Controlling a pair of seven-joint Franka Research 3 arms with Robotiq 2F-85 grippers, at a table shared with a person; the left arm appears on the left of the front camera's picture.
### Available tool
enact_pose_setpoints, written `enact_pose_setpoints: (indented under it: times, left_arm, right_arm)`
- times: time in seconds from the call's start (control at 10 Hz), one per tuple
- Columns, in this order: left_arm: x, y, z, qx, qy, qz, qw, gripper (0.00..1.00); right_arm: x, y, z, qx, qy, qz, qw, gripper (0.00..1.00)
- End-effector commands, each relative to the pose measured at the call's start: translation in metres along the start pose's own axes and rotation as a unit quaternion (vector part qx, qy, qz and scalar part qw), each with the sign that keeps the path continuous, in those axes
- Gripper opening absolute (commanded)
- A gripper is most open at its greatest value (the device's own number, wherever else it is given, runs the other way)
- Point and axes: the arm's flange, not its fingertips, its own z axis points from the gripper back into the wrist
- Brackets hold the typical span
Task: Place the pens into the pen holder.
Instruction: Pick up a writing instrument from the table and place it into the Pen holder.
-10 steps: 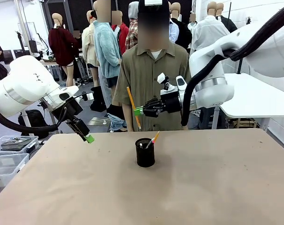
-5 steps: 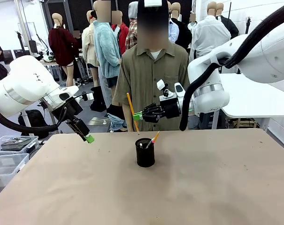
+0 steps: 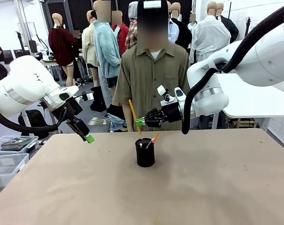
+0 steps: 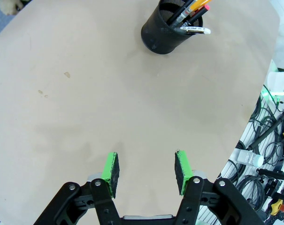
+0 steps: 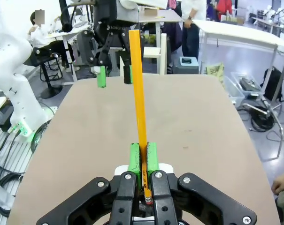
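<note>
While several pens already stand in the pen holder (image 3: 145,153) at mid-table, one yellow pencil (image 3: 134,116) remains, clamped in right gripper (image 3: 139,122) just above the rim. Left gripper (image 3: 88,138): jaws apart, empty, well to the left. Left wrist view: pens (image 4: 190,11) inside the cup. Right wrist view: pinch on pencil (image 5: 140,112).

Two glossy white rounded robot arms trailing thick black ribbed cables end in black two-finger grippers, left (image 3: 87,136) and right (image 3: 141,122), with bright green pads and silver screws.
</note>
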Motion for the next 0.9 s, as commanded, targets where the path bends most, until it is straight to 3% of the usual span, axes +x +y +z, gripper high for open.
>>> enact_pose_setpoints:
  times: [0.0, 0.3, 0.8]
  left_arm:
    - [-0.001, 0.001, 0.001, -0.003, 0.0, -0.006, 1.0, 0.63]
    - [-0.001, 0.001, 0.001, -0.003, 0.0, -0.006, 1.0, 0.63]
    - [-0.001, 0.001, 0.001, -0.003, 0.0, -0.006, 1.0, 0.63]
  right_arm:
    - [0.001, -0.02, -0.004, 0.021, 0.018, -0.016, 0.999, 0.0]
    - [-0.004, -0.031, -0.007, 0.081, 0.033, -0.021, 0.996, 0.0]
    - [-0.014, -0.044, -0.011, 0.131, 0.041, -0.019, 0.99, 0.0]
